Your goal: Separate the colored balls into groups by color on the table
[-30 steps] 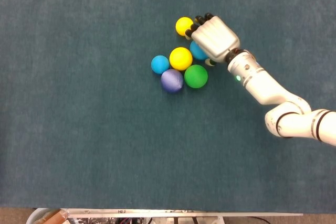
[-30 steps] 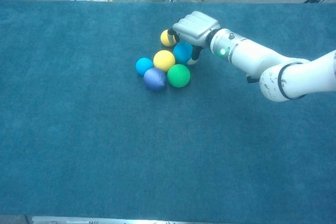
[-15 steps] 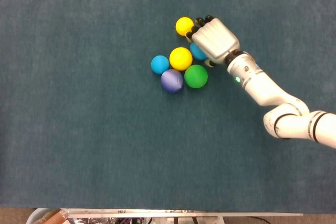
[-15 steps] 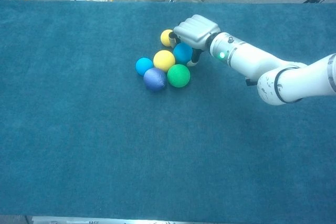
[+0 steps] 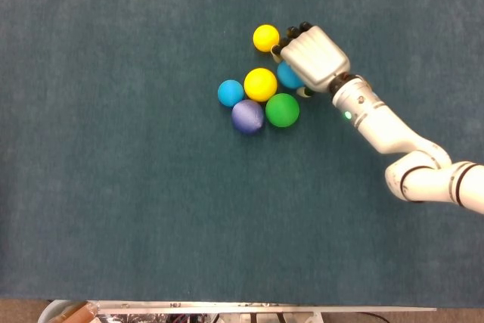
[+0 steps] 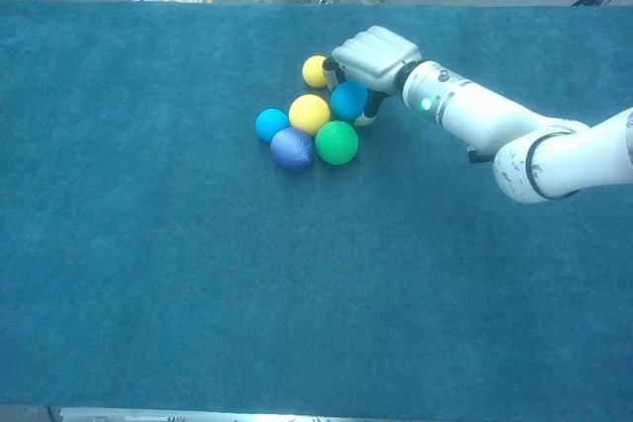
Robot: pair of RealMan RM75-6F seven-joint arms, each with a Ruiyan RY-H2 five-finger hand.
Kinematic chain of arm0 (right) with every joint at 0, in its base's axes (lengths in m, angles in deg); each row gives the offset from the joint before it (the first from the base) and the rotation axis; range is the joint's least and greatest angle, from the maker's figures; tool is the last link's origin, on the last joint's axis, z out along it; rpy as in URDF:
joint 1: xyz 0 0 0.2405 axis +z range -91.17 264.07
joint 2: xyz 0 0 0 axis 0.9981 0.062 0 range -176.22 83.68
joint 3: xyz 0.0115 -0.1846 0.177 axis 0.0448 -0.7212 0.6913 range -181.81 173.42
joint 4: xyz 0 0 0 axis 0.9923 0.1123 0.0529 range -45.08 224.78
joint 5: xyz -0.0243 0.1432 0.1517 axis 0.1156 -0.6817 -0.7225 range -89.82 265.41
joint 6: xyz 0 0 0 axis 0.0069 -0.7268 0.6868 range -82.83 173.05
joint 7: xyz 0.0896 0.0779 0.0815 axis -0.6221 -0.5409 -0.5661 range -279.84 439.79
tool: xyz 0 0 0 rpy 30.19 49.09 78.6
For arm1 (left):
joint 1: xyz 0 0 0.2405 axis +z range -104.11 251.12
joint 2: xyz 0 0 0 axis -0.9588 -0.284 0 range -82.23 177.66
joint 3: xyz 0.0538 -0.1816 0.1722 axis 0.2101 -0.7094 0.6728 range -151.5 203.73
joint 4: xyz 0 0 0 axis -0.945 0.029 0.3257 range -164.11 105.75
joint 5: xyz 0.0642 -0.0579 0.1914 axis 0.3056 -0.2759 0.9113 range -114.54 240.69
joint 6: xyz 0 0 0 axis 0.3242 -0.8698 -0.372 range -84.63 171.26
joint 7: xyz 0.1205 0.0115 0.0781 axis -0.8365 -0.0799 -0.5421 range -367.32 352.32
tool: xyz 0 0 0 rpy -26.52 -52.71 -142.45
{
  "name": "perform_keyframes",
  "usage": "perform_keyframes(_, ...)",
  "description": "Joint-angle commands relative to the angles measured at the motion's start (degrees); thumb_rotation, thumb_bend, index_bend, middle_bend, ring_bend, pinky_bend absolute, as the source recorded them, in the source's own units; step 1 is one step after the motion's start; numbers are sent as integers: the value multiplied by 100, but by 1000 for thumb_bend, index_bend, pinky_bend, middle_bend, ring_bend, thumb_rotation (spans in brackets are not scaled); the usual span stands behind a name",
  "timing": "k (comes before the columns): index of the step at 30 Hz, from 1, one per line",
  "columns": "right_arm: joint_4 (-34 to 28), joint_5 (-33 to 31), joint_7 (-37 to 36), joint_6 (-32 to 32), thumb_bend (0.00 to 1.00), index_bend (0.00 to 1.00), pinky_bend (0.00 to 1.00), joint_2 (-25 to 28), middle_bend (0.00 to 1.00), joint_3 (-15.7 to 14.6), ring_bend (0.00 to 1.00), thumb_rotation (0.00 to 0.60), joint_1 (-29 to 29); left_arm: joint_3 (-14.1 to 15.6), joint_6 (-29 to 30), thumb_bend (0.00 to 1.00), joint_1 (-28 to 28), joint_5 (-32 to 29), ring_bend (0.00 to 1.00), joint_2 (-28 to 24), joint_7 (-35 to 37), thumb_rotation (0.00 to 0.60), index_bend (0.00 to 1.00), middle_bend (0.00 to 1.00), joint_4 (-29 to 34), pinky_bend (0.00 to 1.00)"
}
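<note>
The right hand (image 6: pixel 374 54) cups its fingers over the blue ball (image 6: pixel 348 101); whether it grips is unclear. Pulling could scatter the neighbouring yellow ball (image 6: pixel 309 114) and green ball (image 6: pixel 336 142).

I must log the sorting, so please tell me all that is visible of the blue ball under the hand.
The blue ball under the hand is plain, smooth and round. The right hand is curled over it from above, hiding much of it in the head view. It sits on the table beside the near yellow ball and behind the green ball. Whether it is gripped or lifted is unclear.
</note>
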Motion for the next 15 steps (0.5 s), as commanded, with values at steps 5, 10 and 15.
perform_keyframes(5,-497,111,-129,-183,132,475,291,450,517,3,256,600,-158,4,-29,325,-17,17,245,-3,-22,600,205,245,7,210)
perform_keyframes(10,-952,91,-86,-277,132,475,291,860,517,-56,256,600,-327,1,-60,325,-50,50,245,18,-30,600,206,245,3,211)
perform_keyframes(15,-1275,77,31,-313,132,475,291,1184,517,-221,256,600,-504,6,-90,324,-77,77,245,32,-36,600,206,246,4,210)
